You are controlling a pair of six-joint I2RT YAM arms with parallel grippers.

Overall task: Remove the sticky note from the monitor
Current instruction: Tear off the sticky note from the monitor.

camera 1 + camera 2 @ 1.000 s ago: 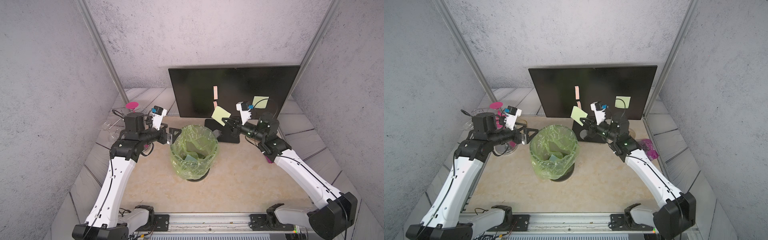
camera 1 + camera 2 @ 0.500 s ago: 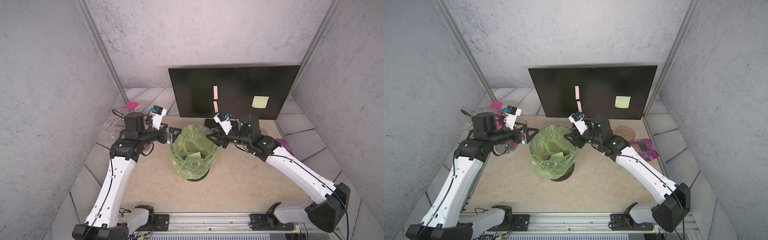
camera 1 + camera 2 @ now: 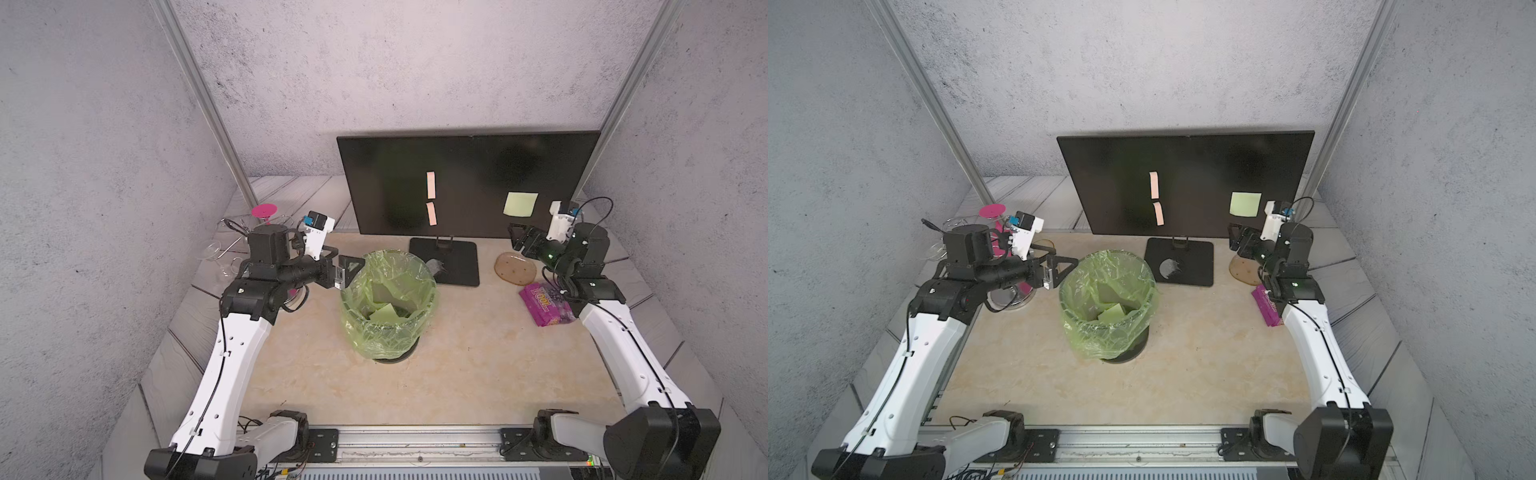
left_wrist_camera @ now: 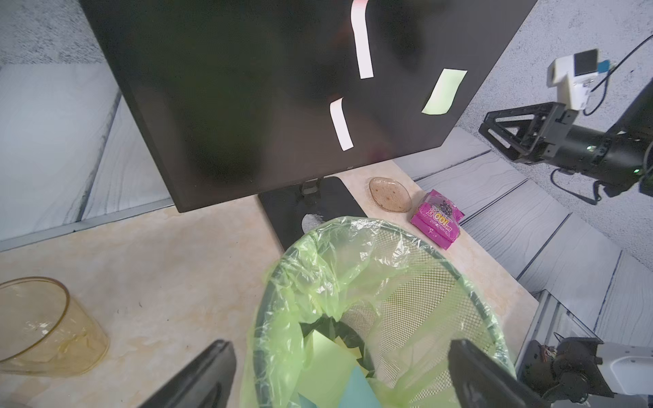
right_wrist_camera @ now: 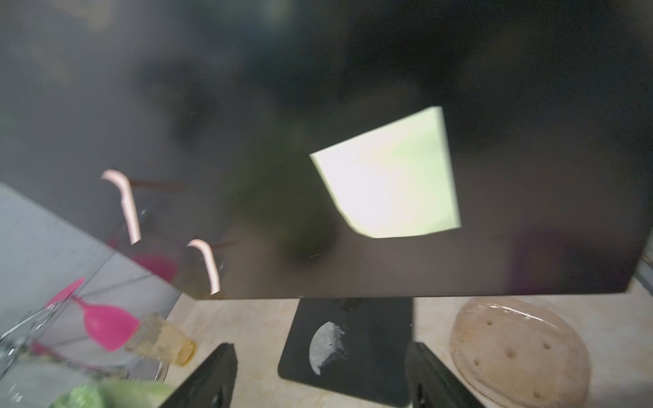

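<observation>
**Notes partly cleared, three pieces still on the screen**

The bin point(image 3: 374, 340) mid-counter point(image 3: 457, 353) holds several loose notes point(image 3: 384, 312), so some removal looks done. The monitor point(image 3: 465, 166) stands upright at the back of the counter. Still stuck to it are one square green note point(image 3: 520, 204), low on its right half, and two narrow pink strips point(image 3: 431, 185), one above the other near centre.

The right pincer point(image 3: 517, 237) sits just beside and below the green note, aimed at the screen. Its fingers are apart with nothing between them, and I see no contact with the note. The left pincer point(image 3: 345, 270) is at the bin's rim, fingers apart and empty.

My read: the green note is the right arm's obvious next grab, and the pink strips are left after that. Roughly midway, not finished.
</observation>
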